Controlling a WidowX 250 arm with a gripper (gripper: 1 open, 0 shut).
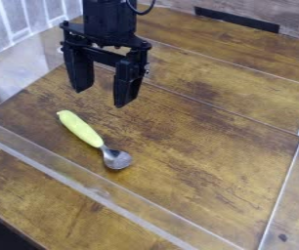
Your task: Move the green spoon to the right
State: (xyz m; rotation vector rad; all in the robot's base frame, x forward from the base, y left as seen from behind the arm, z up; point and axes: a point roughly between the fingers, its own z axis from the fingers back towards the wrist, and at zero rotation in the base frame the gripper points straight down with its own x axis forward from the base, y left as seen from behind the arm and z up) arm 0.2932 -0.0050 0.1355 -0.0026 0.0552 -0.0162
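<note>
The green spoon lies flat on the wooden table, its yellow-green handle pointing up-left and its silver bowl toward the lower right. My gripper hangs above and behind the spoon, pointing straight down. Its two black fingers stand wide apart with nothing between them, so it is open. It does not touch the spoon.
Low clear plastic walls border the work area along the front, left and right. White slats stand at the far left. Bare wood stretches to the right of the spoon.
</note>
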